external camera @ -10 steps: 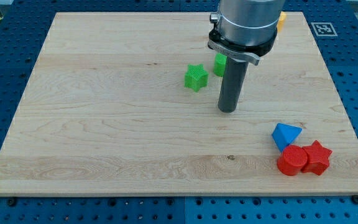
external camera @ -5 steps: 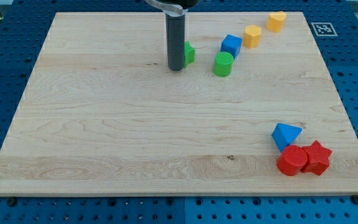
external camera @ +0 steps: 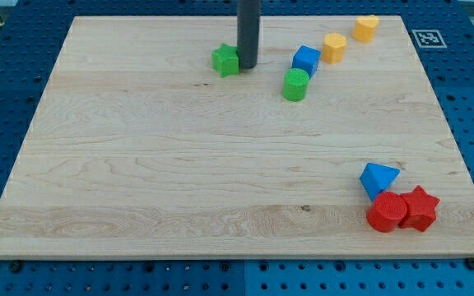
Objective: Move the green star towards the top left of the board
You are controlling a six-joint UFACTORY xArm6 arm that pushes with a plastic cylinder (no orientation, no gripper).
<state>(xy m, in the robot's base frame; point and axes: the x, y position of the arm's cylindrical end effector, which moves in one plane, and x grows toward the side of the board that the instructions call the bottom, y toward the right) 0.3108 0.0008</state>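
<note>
The green star [external camera: 225,60] lies on the wooden board [external camera: 138,164], near the view's top, a little left of centre. My tip [external camera: 247,67] stands right against the star's right side, touching it. The dark rod rises straight up out of the view's top edge.
A green cylinder [external camera: 295,85], a blue cube [external camera: 306,60] and two orange blocks [external camera: 333,48] [external camera: 366,28] run in a diagonal line to the tip's right. A blue triangular block [external camera: 378,178], a red cylinder [external camera: 386,212] and a red star [external camera: 419,208] sit at the bottom right.
The green star has slid up and to the left across the board. My tip swung around it and now stands on its right side, higher up the view than before.
</note>
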